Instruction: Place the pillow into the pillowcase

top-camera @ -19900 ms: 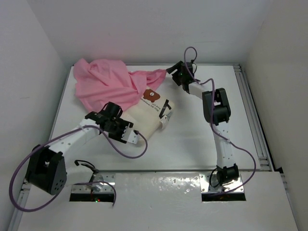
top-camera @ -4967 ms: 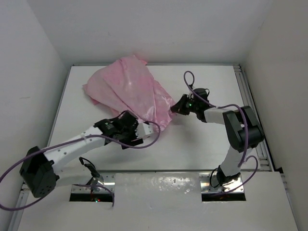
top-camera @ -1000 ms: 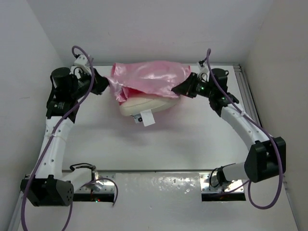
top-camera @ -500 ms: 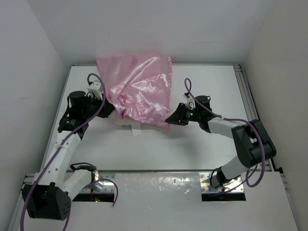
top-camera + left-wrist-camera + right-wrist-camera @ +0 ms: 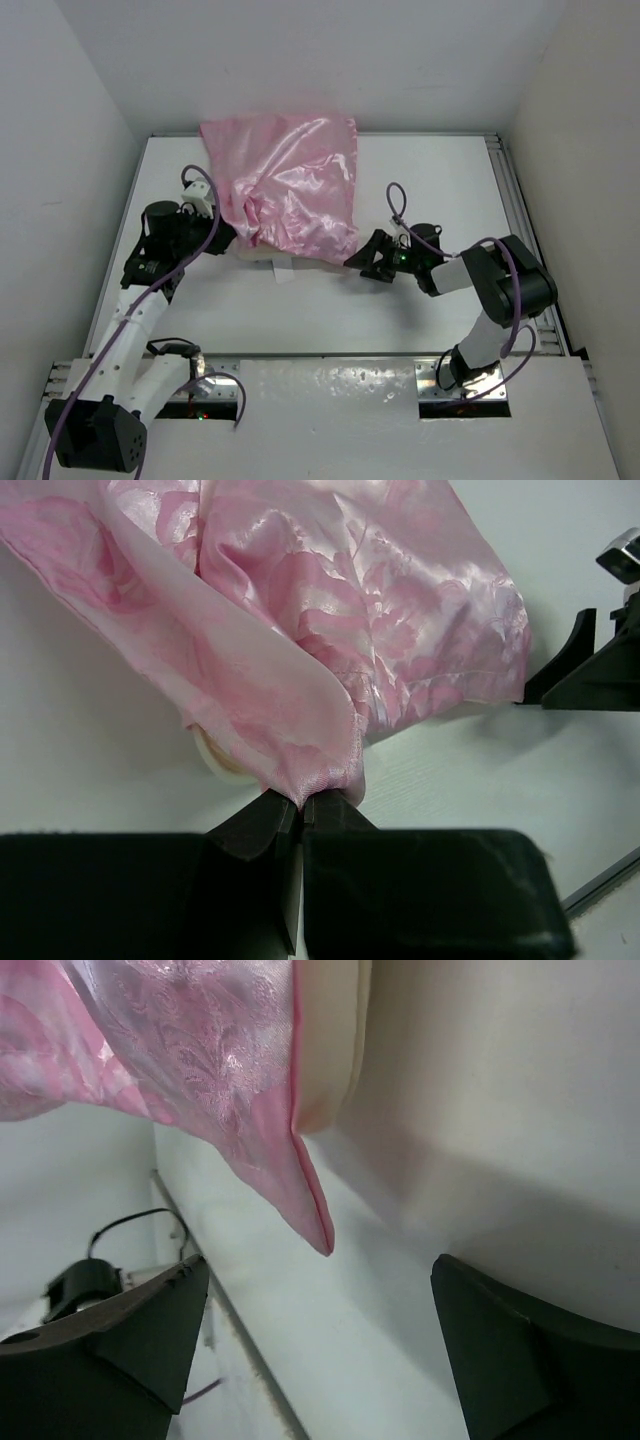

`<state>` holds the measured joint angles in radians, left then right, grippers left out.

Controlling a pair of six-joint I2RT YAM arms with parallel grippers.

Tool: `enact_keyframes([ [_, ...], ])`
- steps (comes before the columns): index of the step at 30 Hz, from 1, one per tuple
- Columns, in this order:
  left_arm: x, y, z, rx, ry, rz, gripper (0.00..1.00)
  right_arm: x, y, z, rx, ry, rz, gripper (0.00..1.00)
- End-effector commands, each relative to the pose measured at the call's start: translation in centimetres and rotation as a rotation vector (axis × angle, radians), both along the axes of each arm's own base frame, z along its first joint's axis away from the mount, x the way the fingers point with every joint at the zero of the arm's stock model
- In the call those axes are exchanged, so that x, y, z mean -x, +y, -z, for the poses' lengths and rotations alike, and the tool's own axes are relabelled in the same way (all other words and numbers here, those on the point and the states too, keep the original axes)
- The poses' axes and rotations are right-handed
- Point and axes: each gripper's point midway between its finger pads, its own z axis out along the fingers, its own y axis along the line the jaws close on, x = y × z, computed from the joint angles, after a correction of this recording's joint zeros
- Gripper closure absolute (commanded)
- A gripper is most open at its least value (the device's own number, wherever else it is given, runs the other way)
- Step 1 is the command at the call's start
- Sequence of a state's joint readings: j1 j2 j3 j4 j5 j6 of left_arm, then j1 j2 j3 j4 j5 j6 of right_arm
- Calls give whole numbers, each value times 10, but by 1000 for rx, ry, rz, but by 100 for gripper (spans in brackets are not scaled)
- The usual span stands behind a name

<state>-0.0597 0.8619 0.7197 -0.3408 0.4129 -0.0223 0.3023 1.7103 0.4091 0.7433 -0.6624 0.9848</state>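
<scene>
The pillow (image 5: 258, 256) lies almost wholly inside the pillowcase (image 5: 290, 190), in the middle of the table (image 5: 420, 180) toward the far wall. Only a thin cream strip of its near end and a white tag (image 5: 283, 268) peek out from under the pink hem. The bundle's long axis runs from that near hem away to the back wall, so the open mouth faces the arms.

The left gripper (image 5: 224, 236) sits at the mouth's left near corner. In the left wrist view its fingers are pressed together on a fold of the pink hem (image 5: 300, 805), with a bit of cream pillow (image 5: 215, 763) showing just behind the fold.

The right gripper (image 5: 366, 258) is low over the table just beside the right near corner. In the right wrist view its fingers stand wide apart and hold nothing (image 5: 320, 1295). The pointed pink corner (image 5: 315, 1220) hangs just ahead of the gap, apart from both fingers, with the pillow edge (image 5: 330, 1040) beyond it.

The next move likely turns on that corner: it lies straight ahead of the right jaws, so the right arm is the nearer one to take it and draw the hem over the exposed end
</scene>
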Motion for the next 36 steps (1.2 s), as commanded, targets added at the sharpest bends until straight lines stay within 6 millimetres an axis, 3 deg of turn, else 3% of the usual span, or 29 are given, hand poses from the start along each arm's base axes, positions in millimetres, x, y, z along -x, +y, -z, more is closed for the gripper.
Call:
enact_keyframes([
  [1, -7, -1, -16, -15, -70, 6, 100, -24, 5, -12, 59, -210, -15, 10],
  [4, -9, 1, -17, -20, -72, -5, 100, -39, 11, -7, 85, -240, 8, 13],
  [6, -9, 1, -18, -22, -75, -8, 100, -51, 15, -13, 66, -296, 36, 18],
  [9, -7, 2, -17, -24, -71, -13, 100, -69, 22, -25, 17, -338, 70, 34],
  [13, -7, 3, -17, -28, -69, -20, 100, -75, 37, -42, -27, -397, 24, 60],
  [14, -8, 5, -17, -30, -74, -26, 100, -73, 42, -49, -52, -405, -6, 81],
  [16, -10, 6, -22, -31, -88, -33, 100, -71, 42, -59, -77, -408, -8, 100],
  [17, -11, 8, -25, -32, -99, -42, 100, -71, 40, -78, -102, -450, 2, 100],
  [19, -20, 20, -50, -70, -167, -78, 100, -66, 33, -97, -134, -469, 12, 100],
  [20, -26, 33, -62, -91, -189, -135, 100, -67, 25, -129, -163, -539, 29, 100],
  [21, -31, 41, -76, -123, -228, -157, 100, -67, 22, -149, -193, -563, 40, 100],
  [22, -37, 49, -121, -137, -322, -192, 100, -70, 15, -167, -205, -577, 62, 100],
  [23, -44, 55, -143, -154, -369, -215, 100, -78, 3, -188, -213, -604, 95, 100],
  [24, -48, 74, -169, -190, -428, -283, 100, -83, -3, -248, -235, -738, 109, 100],
  [25, -45, 80, -217, -198, -534, -311, 100, -88, -7, -278, -223, -805, 119, 100],
  [26, -48, 84, -241, -206, -595, -328, 100, -94, -12, -286, -173, -776, 133, 100],
  [27, -46, 88, -264, -226, -650, -346, 100, -99, -16, -347, -137, -949, 139, 100],
  [28, -37, 90, -305, -224, -739, -362, 100, -97, -21, -383, -123, -1023, 170, 100],
  [29, -40, 93, -320, -231, -766, -380, 100, -100, -25, -396, -93, -1023, 178, 100],
  [30, -38, 94, -333, -250, -793, -385, 100, -93, -29, -454, -92, -1158, 183, 100],
  [31, -37, 97, -345, -261, -814, -398, 100, -97, -31, -470, -78, -1178, 183, 100],
  [32, -36, 98, -359, -269, -826, -400, 100, -102, -32, -466, -42, -1118, 165, 100],
  [33, -34, 99, -363, -286, -831, -402, 100, -97, -35, -497, -20, -1188, 158, 100],
  [36, -33, 100, -365, -283, -820, -409, 100, -105, -35, -485, -24, -1094, 121, 100],
])
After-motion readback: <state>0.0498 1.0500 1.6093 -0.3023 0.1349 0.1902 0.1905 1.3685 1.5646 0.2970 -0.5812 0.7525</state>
